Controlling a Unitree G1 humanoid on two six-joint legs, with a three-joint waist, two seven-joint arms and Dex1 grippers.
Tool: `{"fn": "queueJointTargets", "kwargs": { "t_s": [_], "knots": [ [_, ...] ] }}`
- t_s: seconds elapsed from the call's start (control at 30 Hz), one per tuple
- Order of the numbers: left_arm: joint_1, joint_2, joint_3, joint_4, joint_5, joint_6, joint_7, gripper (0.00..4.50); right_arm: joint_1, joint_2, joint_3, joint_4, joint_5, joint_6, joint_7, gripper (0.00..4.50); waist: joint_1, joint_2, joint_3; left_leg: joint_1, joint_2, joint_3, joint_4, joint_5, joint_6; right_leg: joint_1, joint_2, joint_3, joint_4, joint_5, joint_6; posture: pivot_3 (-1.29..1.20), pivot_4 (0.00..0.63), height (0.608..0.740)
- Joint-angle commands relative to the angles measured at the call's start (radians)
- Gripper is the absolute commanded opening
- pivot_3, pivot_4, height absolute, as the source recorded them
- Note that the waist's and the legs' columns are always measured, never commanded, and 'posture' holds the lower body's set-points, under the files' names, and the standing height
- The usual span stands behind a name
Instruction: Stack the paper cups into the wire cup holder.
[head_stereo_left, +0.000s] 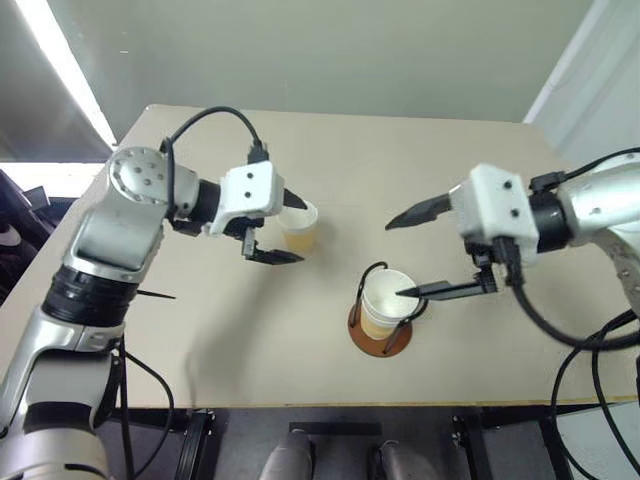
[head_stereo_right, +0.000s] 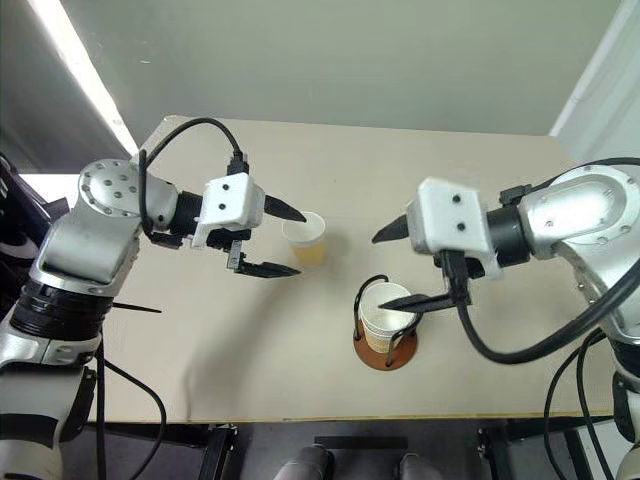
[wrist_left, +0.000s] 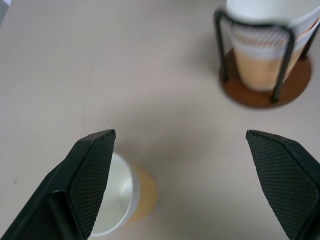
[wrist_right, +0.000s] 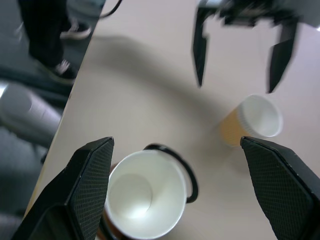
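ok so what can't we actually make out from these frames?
- How many cups are nested in the wire holder: head views show rims packed close together; in the left wrist view the stack is blurred and cut off by the frame edge.
- The loose cup: partly behind the open left gripper.
- Holder base: partly behind the open right gripper in its wrist view.

The counter (head_stereo_left: 300, 350) is a matt, pale beige board, smooth and without sheen. The lone paper cup (head_stereo_left: 300, 228), left of centre in the head view, has a dull tan-yellow paper wall and a smooth white lining with a rolled rim. The wire cup holder (head_stereo_left: 380, 335) pairs thin black wire — faintly glossy — with a reddish-brown wooden disc; the nested paper cups (wrist_left: 260, 55) in it show ribbed, striped paper. Both grippers' black fingers (wrist_left: 90, 180) look like finely textured matt plastic.
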Motion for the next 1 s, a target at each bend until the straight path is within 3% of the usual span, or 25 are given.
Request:
{"fn": "queueJointTargets", "kwargs": {
  "t_s": [0.03,0.4,1.0],
  "knots": [
    [-0.061,-0.036,-0.020,0.036,0.080,-0.060,0.065,4.50,-0.014,-0.009,-0.072,-0.010,0.059,0.045,-0.044,4.11,0.002,0.000,0.000,0.000,0.000,0.000,0.000,0.000,0.000,0.000,0.000,0.000,0.000,0.000,0.000,0.00,0.150,0.740],
    [-0.120,-0.093,-0.154,0.212,0.384,-0.280,0.206,4.50,-0.001,-0.056,-0.088,-0.004,0.125,0.074,-0.081,4.11,-0.001,0.000,0.000,-0.002,0.000,0.000,-0.003,0.001,-0.001,-0.004,0.000,0.000,0.000,0.000,0.000,0.00,0.150,0.740],
    [-0.119,-0.143,-0.162,0.367,0.467,-0.383,0.220,4.50,0.016,-0.094,-0.092,0.001,0.143,0.050,-0.095,4.11,0.002,0.000,0.000,-0.007,0.000,0.000,-0.001,0.001,-0.001,-0.009,0.000,0.000,0.000,0.000,0.000,0.00,0.150,0.740]
  ]
}}
